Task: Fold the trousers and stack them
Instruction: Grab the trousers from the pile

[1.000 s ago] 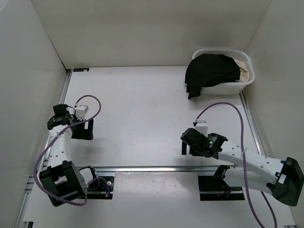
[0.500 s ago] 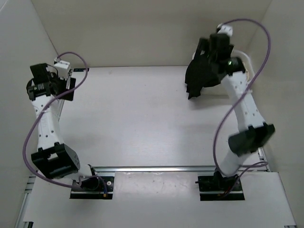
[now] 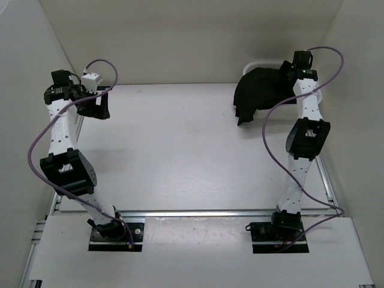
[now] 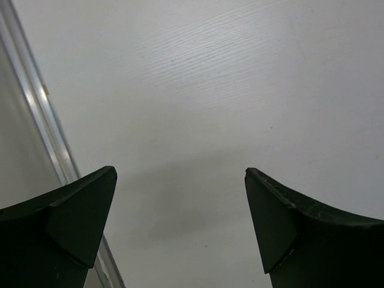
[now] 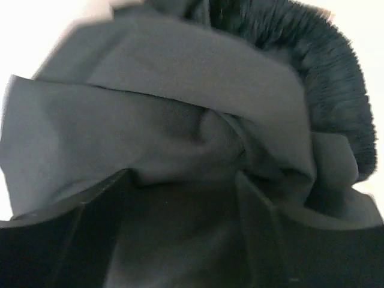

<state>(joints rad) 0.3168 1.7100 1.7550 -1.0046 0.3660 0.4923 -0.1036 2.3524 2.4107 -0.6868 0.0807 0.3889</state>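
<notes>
Black, matte cloth: the trousers (image 3: 261, 93) lie heaped in the white basket (image 3: 264, 62), a part spilling over its near rim, directly under the right gripper (image 5: 180, 177). They look soft, light and limp, so a pinch on a thick fold, or on the ribbed band (image 5: 327, 72) just beyond the fingers, should hold best. That gripper's 2 fingers stand apart around a fold, the arm stretched far out. The left gripper (image 4: 180, 171), well apart, hangs wide open above the table (image 4: 210, 72).

Left arm (image 3: 60, 129) reaching forward, left gripper (image 4: 180, 174) wide open, right arm (image 3: 306, 132) stretched far forward, right gripper (image 5: 180, 177) jaws parted
</notes>
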